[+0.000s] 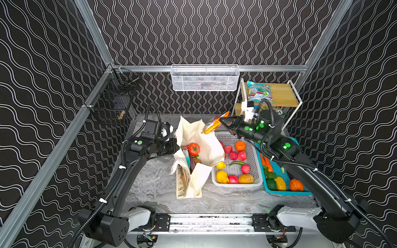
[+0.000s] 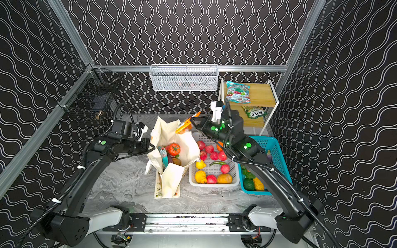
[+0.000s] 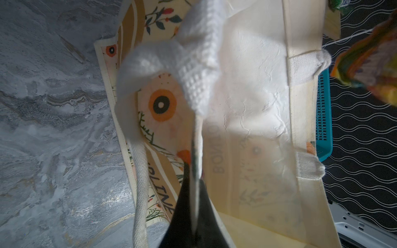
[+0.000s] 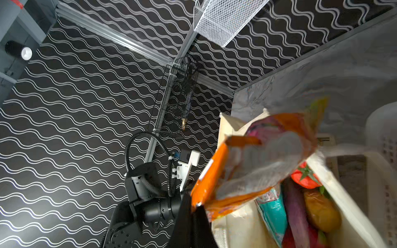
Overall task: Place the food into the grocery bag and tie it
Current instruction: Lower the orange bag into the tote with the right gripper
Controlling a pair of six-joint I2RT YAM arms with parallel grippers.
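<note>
The grocery bag [image 1: 206, 139] [image 2: 169, 133] stands open on the marble table, cream canvas with a floral print. My left gripper [image 1: 177, 148] [image 3: 194, 193] is shut on its near-left rim, beside a thick white strap handle [image 3: 193, 64]. My right gripper [image 1: 222, 122] [image 4: 197, 207] is shut on one end of an orange candy packet [image 1: 214, 125] [image 2: 184, 126] [image 4: 257, 163], which hangs above the bag's far rim. Inside the bag lie a red tomato [image 1: 194, 148] [image 4: 306, 176], a teal packet [image 4: 274, 212], a purple eggplant [image 4: 297, 214] and a brown potato [image 4: 320, 210].
A white perforated basket [image 1: 236, 185] of toy fruit stands right of the bag, with a teal basket [image 1: 285, 193] of vegetables beyond it. The back-right wooden shelf [image 1: 283, 94] holds a mint candy packet [image 1: 258, 92] and a green FOX'S packet [image 2: 255, 111]. A white mesh basket [image 1: 205, 78] hangs on the back wall.
</note>
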